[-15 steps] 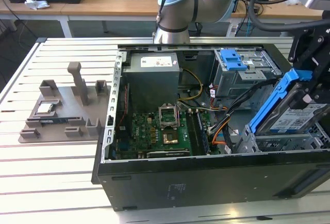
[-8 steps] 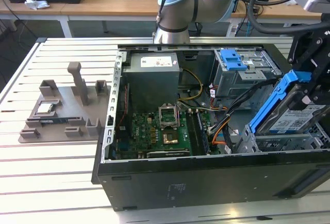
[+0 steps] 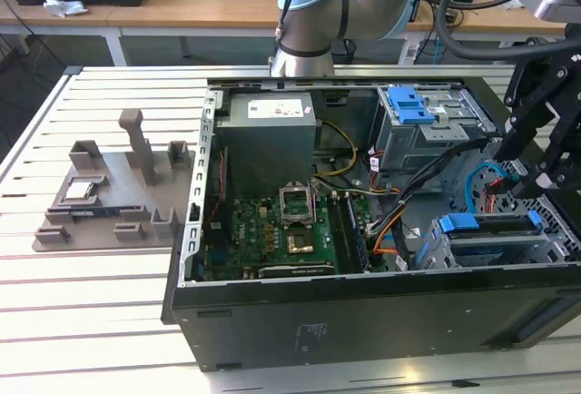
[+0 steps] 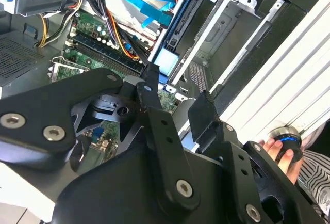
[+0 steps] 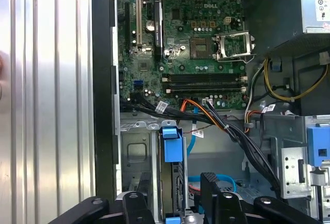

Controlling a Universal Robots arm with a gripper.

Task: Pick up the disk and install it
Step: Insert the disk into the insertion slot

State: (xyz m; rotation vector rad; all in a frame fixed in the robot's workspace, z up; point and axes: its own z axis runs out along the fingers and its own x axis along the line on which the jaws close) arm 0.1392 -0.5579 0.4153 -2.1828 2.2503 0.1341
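**Item:** disk (image 3: 491, 232). Metal drive in a blue plastic frame.

**Location:** inside the open case (image 3: 363, 321) on the slatted bench (image 3: 91, 321), standing on edge in the bay (image 3: 436, 253) at the exterior view's right. In the first wrist view it shows edge-on, with its blue frame tab (image 5: 171, 145) uppermost. It appears to sit in the bay already; whether it is fully seated cannot be told.

**End effector** (image 4: 178, 91)**:** fingers spread with nothing between them, poised over the bay. In the first wrist view one finger (image 5: 210, 185) lies to each side of the disk's edge. No contact is visible.

**Handling (judged):**
- Rigid and dense for its size, so it will not give under the pads.
- The bare metal faces are probably slick, and the plastic frame may flex slightly.
- It is sensitive to shock, and the connector end is the weak part.
- The best hold is likely across the two broad faces near the middle, or on the long framed edges, clear of the connectors.

**Nearby:**
- Motherboard (image 3: 272, 231) and bundled cables (image 5: 227, 126), just beside the bay.
- A lighter blue clip (image 3: 408, 103) on the upper cage.
- A grey fixture (image 3: 118, 194) on the bench, well apart.
- A person's hand (image 4: 276, 149) outside the case.
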